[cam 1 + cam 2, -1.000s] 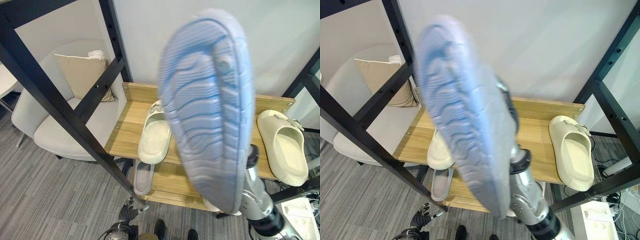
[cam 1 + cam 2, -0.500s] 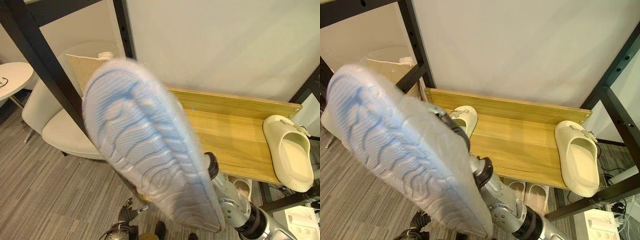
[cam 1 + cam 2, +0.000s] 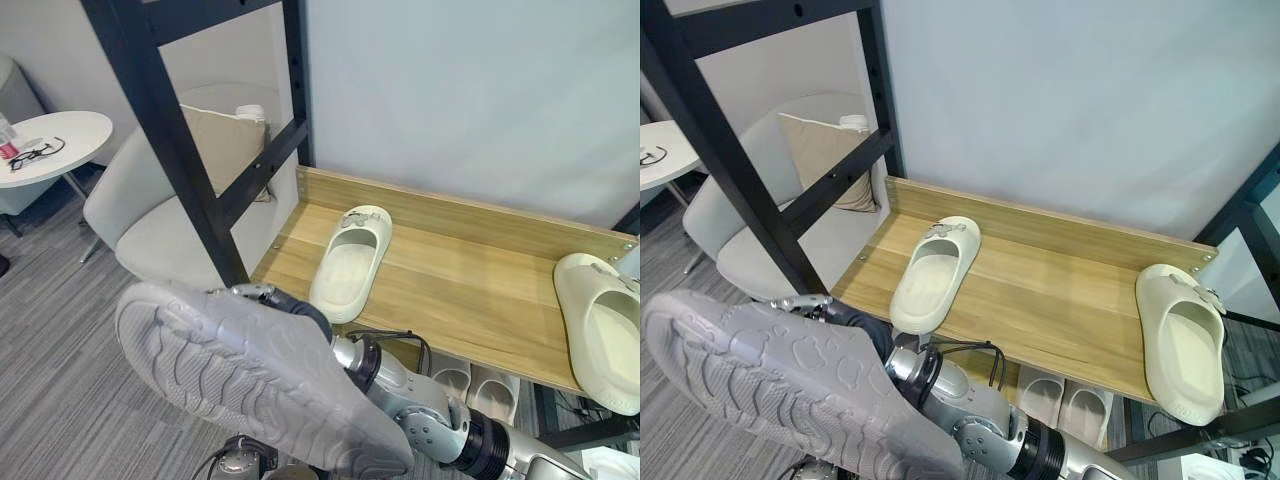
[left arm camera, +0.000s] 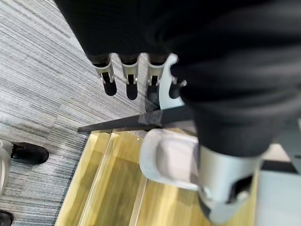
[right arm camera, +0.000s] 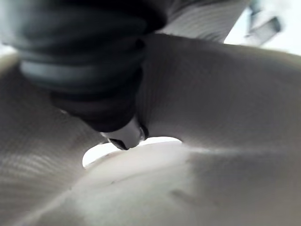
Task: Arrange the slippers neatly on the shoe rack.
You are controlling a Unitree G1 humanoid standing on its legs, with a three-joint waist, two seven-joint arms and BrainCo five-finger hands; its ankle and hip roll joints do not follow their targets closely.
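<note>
The right hand holds a grey slipper sole-up at about 7 o'clock in the left eye view, well in front of the shoe rack. Its fingers are tucked inside the slipper's strap opening, so I cannot tell how they are curled; the right wrist view shows one dark tip against the slipper's inner wall.

On the rack's top shelf, a cream slipper lies toe-forward at about 12 o'clock, and a second cream slipper lies at 3 o'clock by the right end, the two well apart. On the lower shelf, a pale pair sits at about 5 o'clock.

The left hand hangs low over the grey carpet, fingers straight and loose, holding nothing.

A white armchair with a tan cushion stands at 10 o'clock.
</note>
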